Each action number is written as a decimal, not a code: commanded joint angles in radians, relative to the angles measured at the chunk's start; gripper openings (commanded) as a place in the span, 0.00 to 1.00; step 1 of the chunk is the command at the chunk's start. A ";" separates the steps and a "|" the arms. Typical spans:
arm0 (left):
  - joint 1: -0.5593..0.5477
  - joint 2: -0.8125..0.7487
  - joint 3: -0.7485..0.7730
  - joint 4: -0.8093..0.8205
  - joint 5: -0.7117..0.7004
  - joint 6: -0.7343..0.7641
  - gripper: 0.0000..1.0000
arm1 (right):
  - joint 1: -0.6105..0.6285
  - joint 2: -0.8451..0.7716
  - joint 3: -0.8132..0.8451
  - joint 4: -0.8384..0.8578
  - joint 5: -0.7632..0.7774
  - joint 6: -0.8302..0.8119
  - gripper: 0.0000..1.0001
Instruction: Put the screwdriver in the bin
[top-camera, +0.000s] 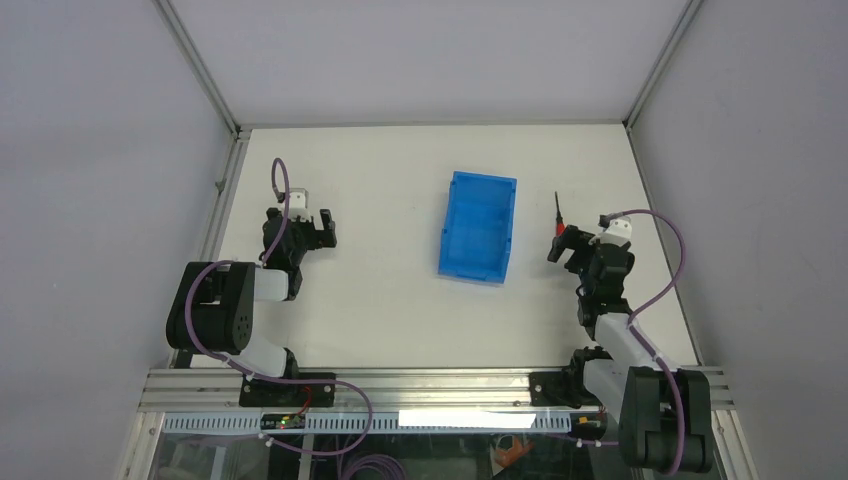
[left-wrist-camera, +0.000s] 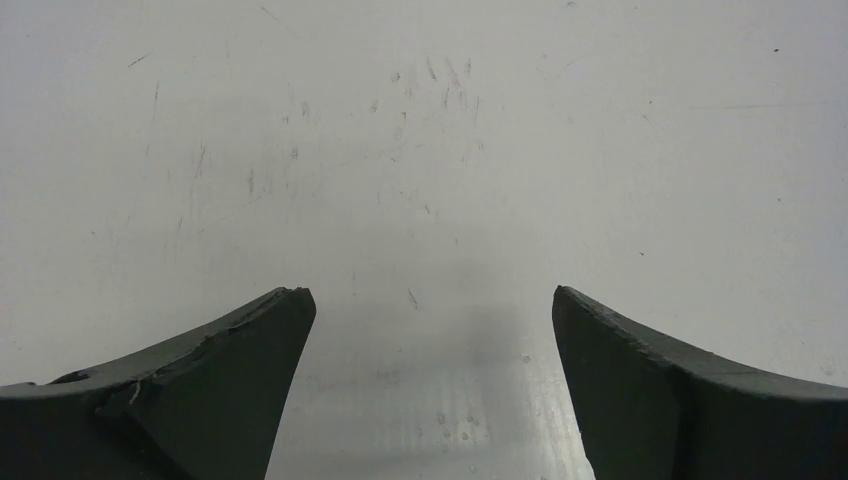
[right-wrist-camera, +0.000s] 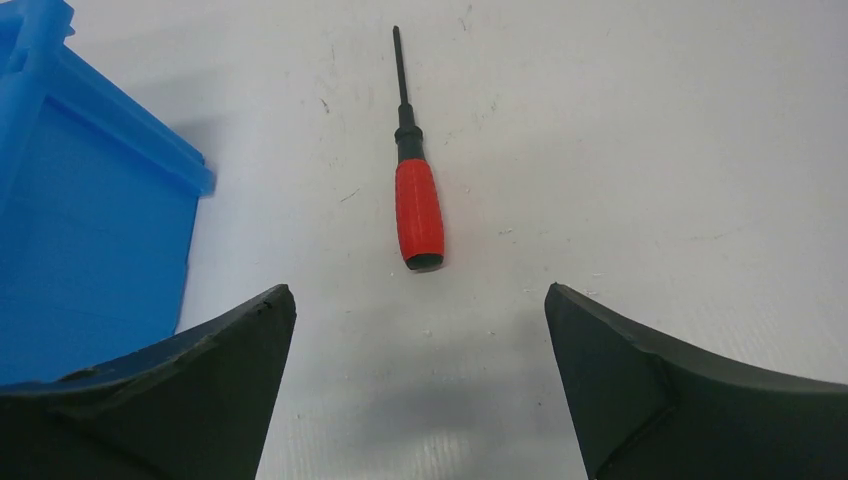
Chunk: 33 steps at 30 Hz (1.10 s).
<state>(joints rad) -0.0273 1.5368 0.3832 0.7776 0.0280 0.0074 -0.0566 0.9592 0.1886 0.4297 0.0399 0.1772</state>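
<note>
I see the right gripper (right-wrist-camera: 420, 292) spread wide, holding nothing. The screwdriver (right-wrist-camera: 407, 148) lies flat on the table (right-wrist-camera: 650, 150), just ahead of the gap, red handle nearest, untouched. The bin (right-wrist-camera: 90, 250) sits to its left.

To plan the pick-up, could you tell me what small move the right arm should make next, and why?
Probably ease the right gripper forward and down until its open jaws straddle the red handle of the screwdriver. The screwdriver lies flat on the table just ahead, handle nearest, roughly centred between the jaws, untouched; the bin stands beside it.
</note>
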 joint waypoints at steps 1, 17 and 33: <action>-0.012 -0.030 -0.001 0.028 0.008 -0.019 0.99 | -0.002 -0.033 0.031 0.047 0.002 0.002 0.99; -0.011 -0.030 -0.001 0.028 0.008 -0.018 0.99 | -0.002 0.502 0.981 -1.071 -0.054 -0.009 0.98; -0.011 -0.030 -0.001 0.028 0.008 -0.018 0.99 | 0.001 0.912 1.163 -1.152 -0.061 -0.029 0.62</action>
<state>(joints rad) -0.0273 1.5368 0.3832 0.7776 0.0280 0.0074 -0.0566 1.8412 1.3087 -0.7063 -0.0181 0.1547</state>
